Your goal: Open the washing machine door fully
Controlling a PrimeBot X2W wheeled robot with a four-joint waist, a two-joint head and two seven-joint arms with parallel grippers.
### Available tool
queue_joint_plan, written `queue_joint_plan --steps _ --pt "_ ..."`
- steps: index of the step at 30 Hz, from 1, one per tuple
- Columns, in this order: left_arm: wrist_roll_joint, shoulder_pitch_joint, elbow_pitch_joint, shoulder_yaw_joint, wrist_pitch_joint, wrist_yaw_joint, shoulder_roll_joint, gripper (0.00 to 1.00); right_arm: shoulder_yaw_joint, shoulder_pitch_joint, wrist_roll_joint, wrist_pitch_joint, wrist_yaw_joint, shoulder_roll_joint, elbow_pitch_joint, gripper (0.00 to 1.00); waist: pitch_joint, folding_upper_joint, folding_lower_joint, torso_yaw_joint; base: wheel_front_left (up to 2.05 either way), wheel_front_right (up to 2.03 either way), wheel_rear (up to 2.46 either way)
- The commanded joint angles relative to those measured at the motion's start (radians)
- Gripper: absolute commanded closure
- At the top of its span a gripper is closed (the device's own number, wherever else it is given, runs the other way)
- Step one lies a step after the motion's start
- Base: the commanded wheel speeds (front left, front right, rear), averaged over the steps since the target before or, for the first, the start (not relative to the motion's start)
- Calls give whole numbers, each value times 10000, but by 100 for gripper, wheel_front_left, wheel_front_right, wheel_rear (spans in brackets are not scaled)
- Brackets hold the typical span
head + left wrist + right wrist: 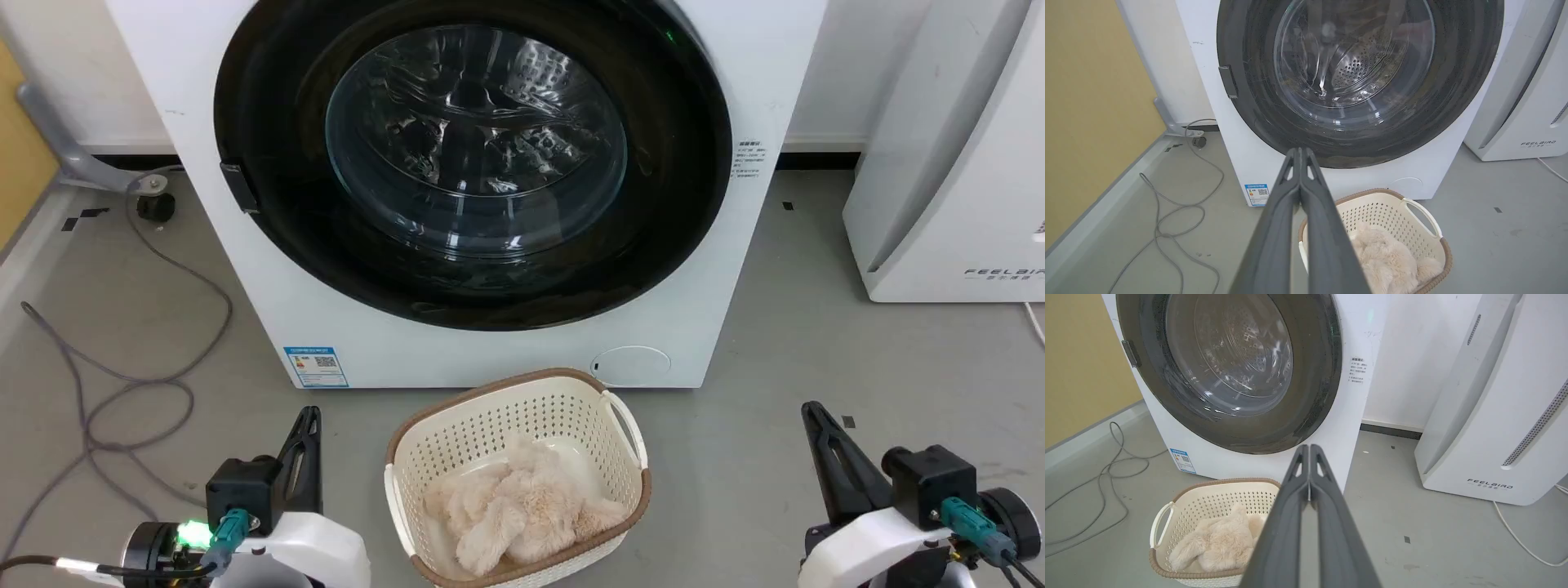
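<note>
Sitting flush in the front of the washer (245,310), the door (473,163) was seen fully shut, a small dark tab (239,186) at its left rim. The left gripper (309,415) and right gripper (810,408) were held low over the floor (816,327), well apart from the door, each with jaws pressed together and nothing gripped. Between them, a basket (514,375) with a fluffy beige cloth (522,506) inside was set on the floor, just before the washer.
</note>
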Motion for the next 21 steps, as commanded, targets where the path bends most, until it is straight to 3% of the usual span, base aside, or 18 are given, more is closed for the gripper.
queue_joint_plan --steps 1,21 --pt "24 -160 18 -12 3 28 5 100 5 -118 -78 3 6 9 18 100 0 0 0 0 0 0 0" --pt "24 -160 18 -12 3 28 5 100 5 -118 -78 3 6 9 18 100 0 0 0 0 0 0 0"
